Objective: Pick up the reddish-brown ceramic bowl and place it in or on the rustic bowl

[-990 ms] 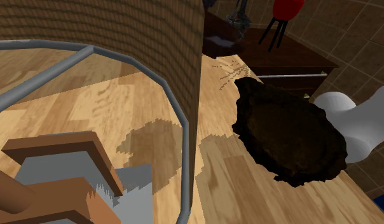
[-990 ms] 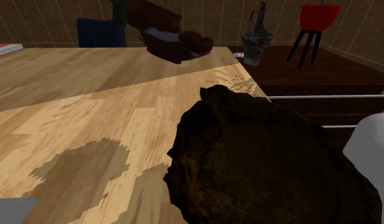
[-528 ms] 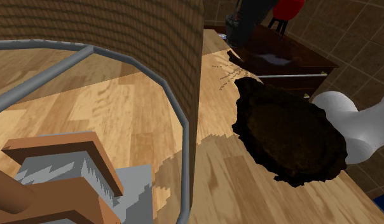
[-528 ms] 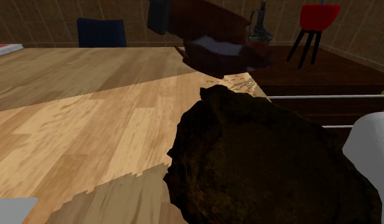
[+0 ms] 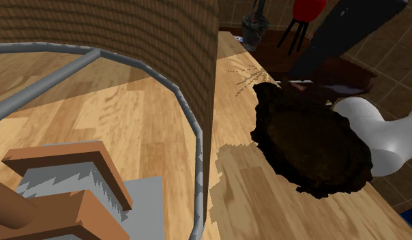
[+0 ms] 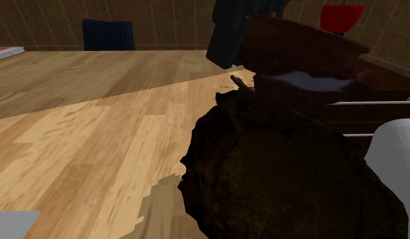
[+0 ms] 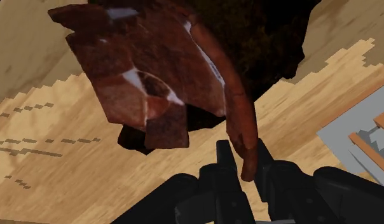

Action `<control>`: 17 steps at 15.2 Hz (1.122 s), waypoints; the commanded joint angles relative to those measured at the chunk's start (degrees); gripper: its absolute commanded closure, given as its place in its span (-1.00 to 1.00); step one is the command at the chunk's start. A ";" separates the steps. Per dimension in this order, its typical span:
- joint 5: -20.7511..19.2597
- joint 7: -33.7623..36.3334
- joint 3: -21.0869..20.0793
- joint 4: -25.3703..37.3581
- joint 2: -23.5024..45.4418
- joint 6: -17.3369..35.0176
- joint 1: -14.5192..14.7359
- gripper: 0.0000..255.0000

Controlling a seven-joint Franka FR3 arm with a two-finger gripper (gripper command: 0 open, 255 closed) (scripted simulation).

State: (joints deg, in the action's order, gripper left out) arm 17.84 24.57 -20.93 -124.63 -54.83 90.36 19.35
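The claw (image 7: 243, 159) is closed narrowly on the rim wall of the reddish-brown bowl (image 7: 152, 76), one black finger on each face of the wall. The grip appears firm, though the contact area is small. Just beyond the fingertips the bowl hangs tilted off that single pinch, its pale-streaked faces turned toward the wrist camera, and it touches nothing else. It is judged stiff, brittle and probably smooth-glazed. With most of its weight lying off to one side of the pinch, it could pivot or slip, and a knock on a hard edge could chip it. The rim wall is the sound place to hold it, as the body is too broad for the fingers. Beyond the held bowl lies the rustic bowl (image 7: 267, 44), dark, rough and ragged-edged, resting on the wooden table (image 6: 95, 122). In the second exterior view the carried bowl (image 6: 299, 54) sits above the rustic bowl's (image 6: 278, 183) far rim. Farthest off stand a blue chair (image 6: 108, 34) and a red bowl-shaped stand on thin black legs.
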 commanded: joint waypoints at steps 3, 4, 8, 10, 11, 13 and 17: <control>0.74 -0.08 -0.57 -3.99 -1.88 2.12 0.57 1.00; 0.91 -0.13 -0.71 -4.98 -2.28 2.70 0.70 1.00; 1.62 -0.32 -1.31 -8.85 -3.84 5.02 1.26 1.00; 2.04 -0.42 -1.68 -10.92 -4.63 6.29 1.58 1.00; 2.04 -0.41 -1.67 -10.92 -4.63 6.30 1.59 1.00; 2.03 -0.41 -1.67 -10.93 -4.63 6.30 1.60 1.00; 2.03 -0.41 -1.67 -10.92 -4.63 6.30 1.59 1.00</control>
State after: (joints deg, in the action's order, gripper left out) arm 19.97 24.19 -22.58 -135.28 -59.56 96.77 20.99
